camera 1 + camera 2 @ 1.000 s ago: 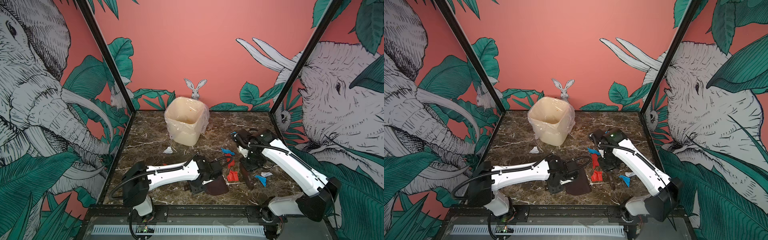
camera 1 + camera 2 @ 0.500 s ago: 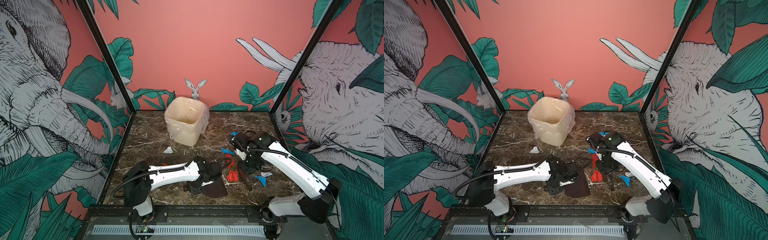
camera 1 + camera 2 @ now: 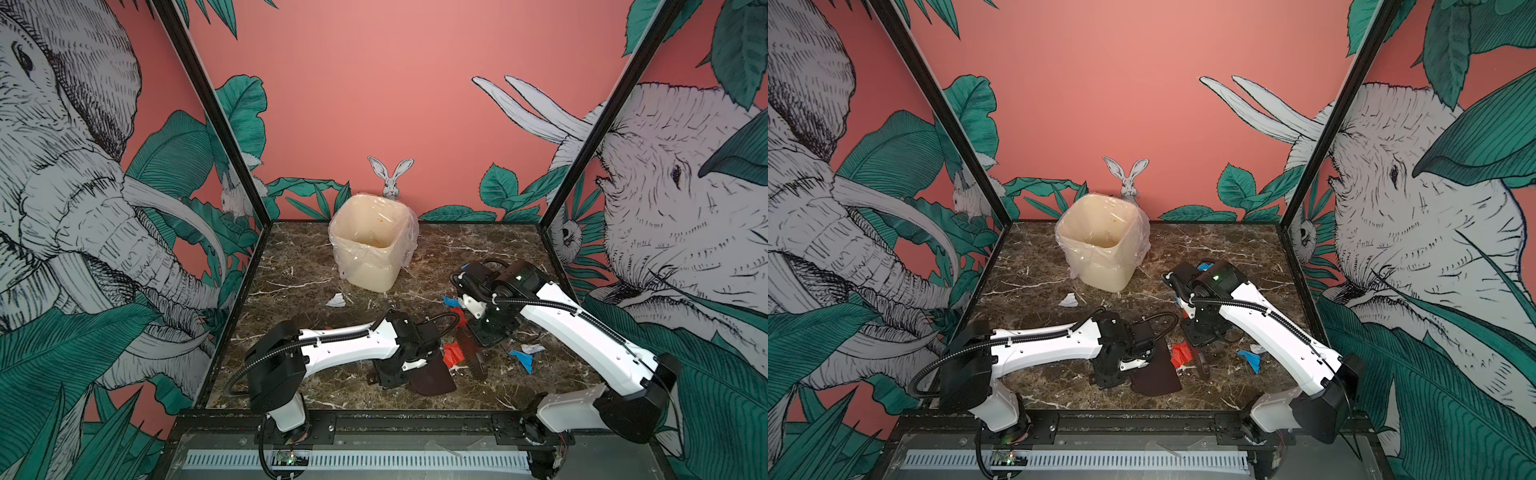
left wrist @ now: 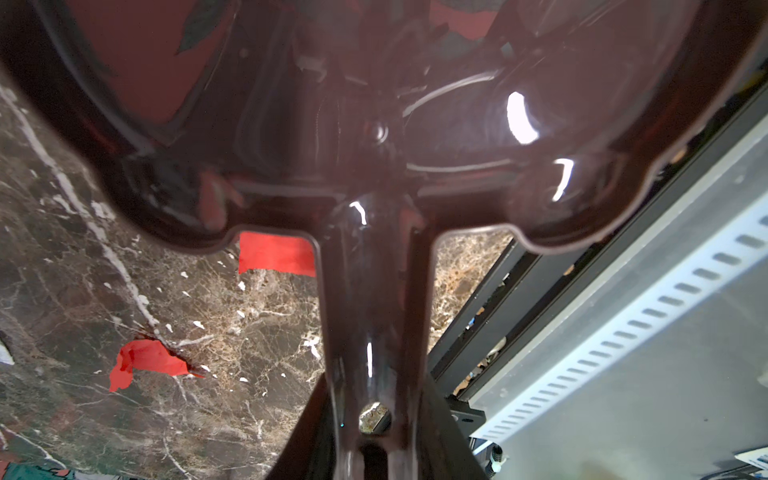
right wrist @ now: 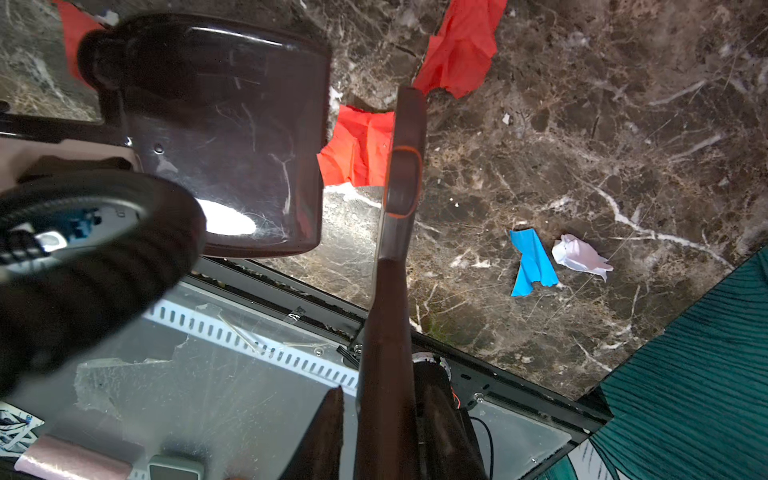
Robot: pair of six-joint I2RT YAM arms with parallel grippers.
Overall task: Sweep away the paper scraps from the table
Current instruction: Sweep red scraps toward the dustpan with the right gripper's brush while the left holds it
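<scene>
Red, blue and white torn paper scraps [image 3: 453,353] are seen scattered on the dark brown marble-pattern desk [image 3: 299,266]; none is judged collected yet. The left end effector [image 4: 374,415] is clamped on a dark plastic dustpan [image 3: 430,374], the right end effector [image 5: 386,415] on a brown-handled brush [image 5: 401,178].

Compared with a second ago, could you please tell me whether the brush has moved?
Yes. The brush has shifted left, away from the stationary blue scrap and toward the dustpan.
</scene>
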